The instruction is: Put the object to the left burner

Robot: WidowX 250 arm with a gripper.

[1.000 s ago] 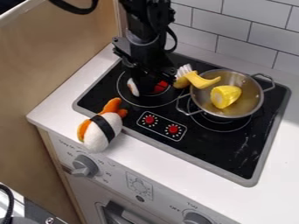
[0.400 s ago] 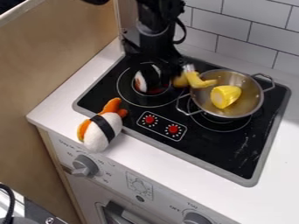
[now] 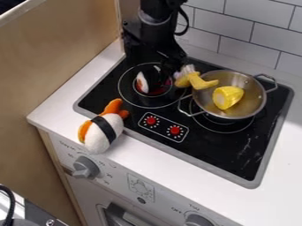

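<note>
The gripper (image 3: 162,70) hangs from the top edge over the back of the left burner (image 3: 131,100), and its fingertips are hard to make out against the black stovetop. Just below it, a small white, black and orange object (image 3: 142,83) rests on that burner, partly hidden by the dark gripper. A second plush, white with a black band and an orange tail (image 3: 100,134), lies on the counter's front left edge. Right of the gripper, a yellow piece with a white frilly end (image 3: 199,82) leans at the rim of the metal pot (image 3: 251,108).
The two-handled pot stands on the right burner with a yellow corn-like piece (image 3: 228,96) inside. Red knobs (image 3: 152,120) are marked on the stovetop's front. A wooden panel (image 3: 56,62) rises on the left, a tiled wall (image 3: 247,35) behind.
The gripper has shifted right and slightly back. More of the white and black object on the left burner shows, a little right of before. The yellow piece at the pot has moved slightly left.
</note>
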